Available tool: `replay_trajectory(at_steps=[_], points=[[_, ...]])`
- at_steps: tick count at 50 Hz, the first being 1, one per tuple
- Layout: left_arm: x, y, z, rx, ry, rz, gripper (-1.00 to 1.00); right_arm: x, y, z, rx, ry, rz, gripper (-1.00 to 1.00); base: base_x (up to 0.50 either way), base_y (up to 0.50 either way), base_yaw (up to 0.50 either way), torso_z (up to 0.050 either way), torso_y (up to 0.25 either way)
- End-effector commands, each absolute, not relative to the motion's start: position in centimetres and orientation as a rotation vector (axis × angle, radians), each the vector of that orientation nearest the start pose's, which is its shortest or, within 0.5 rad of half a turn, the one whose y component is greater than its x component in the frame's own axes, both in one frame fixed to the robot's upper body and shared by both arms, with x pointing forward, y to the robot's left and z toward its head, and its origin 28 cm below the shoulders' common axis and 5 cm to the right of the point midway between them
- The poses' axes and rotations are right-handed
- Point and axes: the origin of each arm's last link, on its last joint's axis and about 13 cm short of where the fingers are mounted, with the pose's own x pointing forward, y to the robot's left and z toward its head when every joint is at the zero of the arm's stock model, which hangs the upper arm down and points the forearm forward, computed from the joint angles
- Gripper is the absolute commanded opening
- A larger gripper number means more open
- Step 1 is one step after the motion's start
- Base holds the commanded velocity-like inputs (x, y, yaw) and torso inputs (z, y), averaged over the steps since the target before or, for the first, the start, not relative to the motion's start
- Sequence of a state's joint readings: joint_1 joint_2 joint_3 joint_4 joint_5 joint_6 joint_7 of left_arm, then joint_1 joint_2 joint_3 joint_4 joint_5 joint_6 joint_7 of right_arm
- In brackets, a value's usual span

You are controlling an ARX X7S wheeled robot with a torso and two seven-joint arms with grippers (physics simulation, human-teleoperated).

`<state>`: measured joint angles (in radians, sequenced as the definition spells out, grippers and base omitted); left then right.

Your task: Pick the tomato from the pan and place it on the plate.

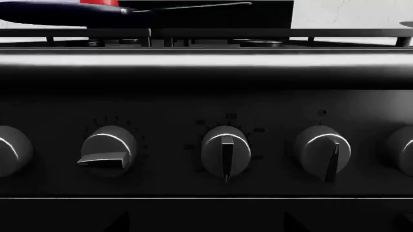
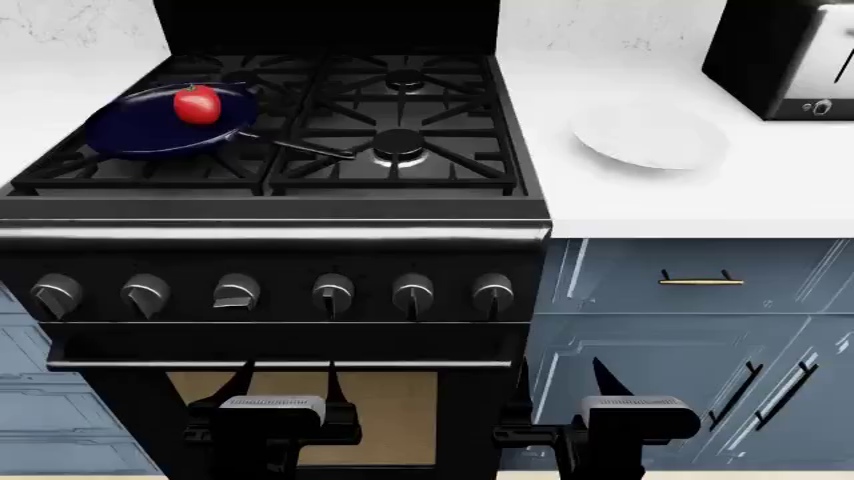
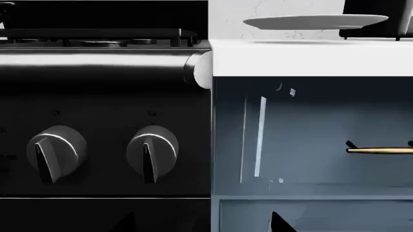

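The red tomato [image 2: 198,104] sits in the dark blue pan [image 2: 140,135] on the stove's front-left burner, its black handle pointing right. The white plate [image 2: 650,135] lies on the white counter right of the stove. My left gripper [image 2: 287,382] hangs low in front of the oven door, open and empty. My right gripper [image 2: 563,382] is low beside the oven's right edge, open and empty. The left wrist view shows the pan [image 1: 58,13] and a sliver of tomato [image 1: 100,2] above the knobs, with the gripper [image 1: 205,224] open. The right wrist view shows the plate [image 3: 316,21], with the gripper [image 3: 203,224] open.
The black stove's front panel carries a row of knobs [image 2: 236,292] above the oven door handle [image 2: 287,365]. A black toaster [image 2: 781,55] stands at the counter's back right. Blue cabinet drawers with a gold handle [image 2: 701,281] are below the counter.
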<state>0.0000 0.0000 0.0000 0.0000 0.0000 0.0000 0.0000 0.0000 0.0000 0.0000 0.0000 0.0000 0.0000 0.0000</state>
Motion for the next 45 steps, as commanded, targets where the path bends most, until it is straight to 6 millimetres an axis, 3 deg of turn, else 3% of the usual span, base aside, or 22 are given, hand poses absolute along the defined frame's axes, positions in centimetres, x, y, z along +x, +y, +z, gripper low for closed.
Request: replay_trajectory(at_steps=[1,13,45], points=[[21.05,20.56,1.31,0.0,-0.001,0.002,1.0,21.03,-9.56,1.32,0.001,0.0,0.005,1.0,0.0,0.0,0.0,0.0,0.0],[21.32,20.63,1.26,-0.002,0.002,0.013,1.0,21.24,-9.5,1.36,0.009,0.0,0.024,1.0,0.0,0.0,0.0,0.0,0.0],[21.33,20.72,1.22,-0.011,0.004,0.021,1.0,21.12,-9.41,1.36,0.007,0.002,0.039,1.0,0.0,0.5,0.0,0.0,0.0]])
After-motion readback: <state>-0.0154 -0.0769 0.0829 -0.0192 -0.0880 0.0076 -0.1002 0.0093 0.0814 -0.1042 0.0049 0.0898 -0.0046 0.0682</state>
